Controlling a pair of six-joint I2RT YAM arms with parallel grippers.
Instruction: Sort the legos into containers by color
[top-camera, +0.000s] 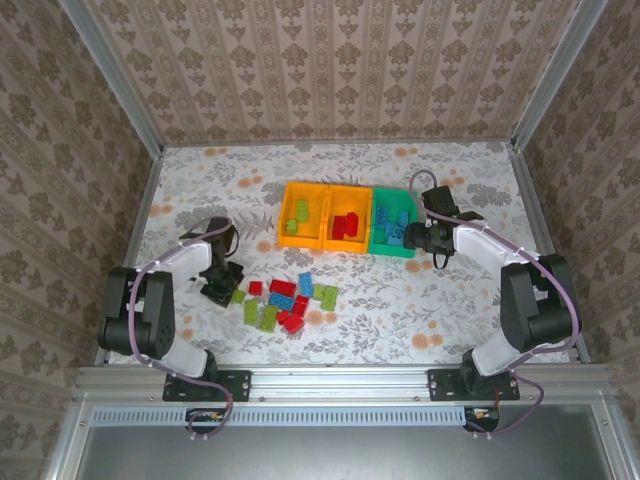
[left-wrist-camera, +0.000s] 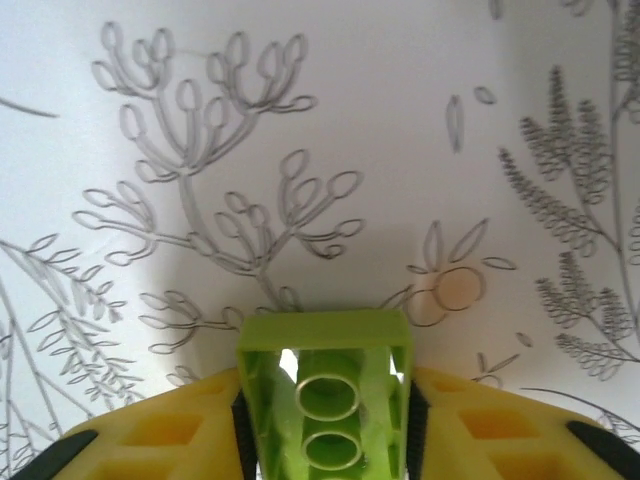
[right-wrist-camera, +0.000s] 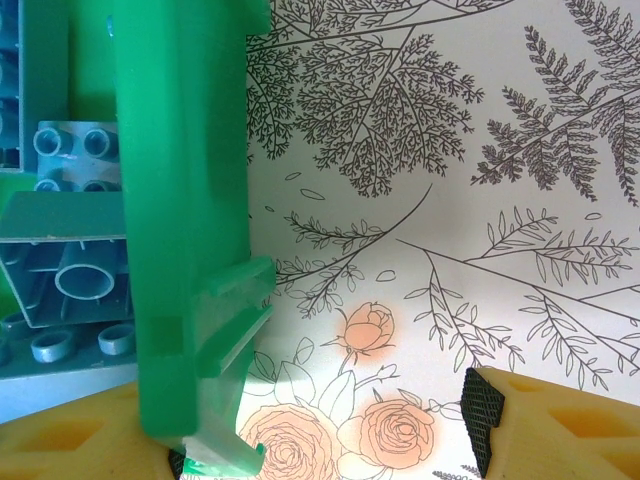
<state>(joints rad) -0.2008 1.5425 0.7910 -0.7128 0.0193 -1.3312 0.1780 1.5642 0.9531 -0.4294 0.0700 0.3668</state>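
Lime brick pinched in my left hand, long axis at right angles to my fingers. Greens' orange bin sits ahead-right.

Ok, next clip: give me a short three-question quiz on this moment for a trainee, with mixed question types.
1. True or false: the left gripper clamps a red brick.
2. Which legos lie in the teal bin? A red, B blue, C lime green.
3. Fill in: the open right gripper straddles the teal bin's ____.
Key: 1 false, it clamps a lime green brick; 2 B, the blue legos; 3 wall.
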